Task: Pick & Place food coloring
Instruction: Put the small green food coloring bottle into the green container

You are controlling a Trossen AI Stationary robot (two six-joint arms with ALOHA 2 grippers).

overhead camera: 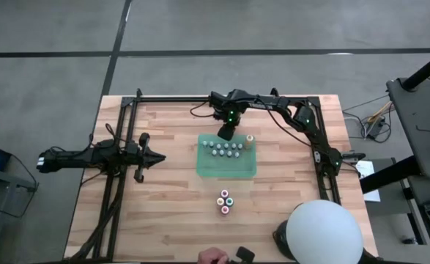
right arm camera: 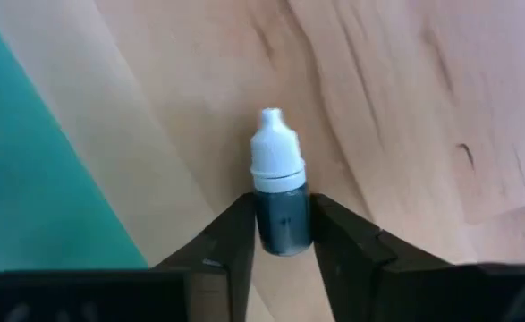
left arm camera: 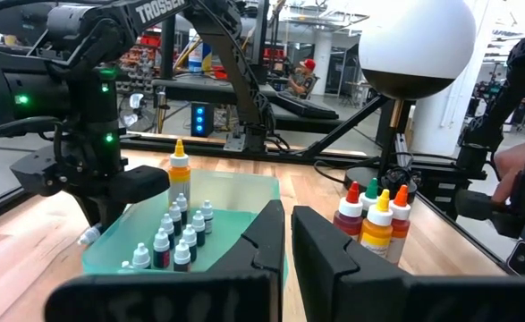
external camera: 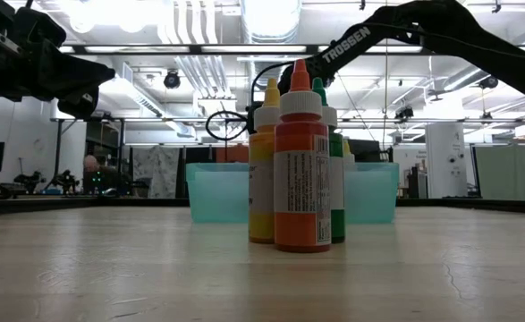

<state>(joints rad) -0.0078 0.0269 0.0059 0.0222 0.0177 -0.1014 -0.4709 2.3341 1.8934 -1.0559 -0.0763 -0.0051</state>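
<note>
Right gripper (right arm camera: 283,234) clamps a tiny white-capped bottle (right arm camera: 278,183) over wood, at the green tray's (overhead camera: 226,169) 12 o'clock edge.

Low view: big bottles (external camera: 302,161) up front block most of the tray (external camera: 213,192); small bottles inside can't be seen. High view: tray bottles (overhead camera: 227,149) too small to tell colours; right arm covers the middle of the tray's far edge. Right wrist view: fingers (right arm camera: 356,246) cover the sides of the small bottle (right arm camera: 276,183); label unreadable. Left wrist view: fingers (left arm camera: 266,241) hide the tray's near wall; bench (left arm camera: 325,192) cut off by edges.
</note>
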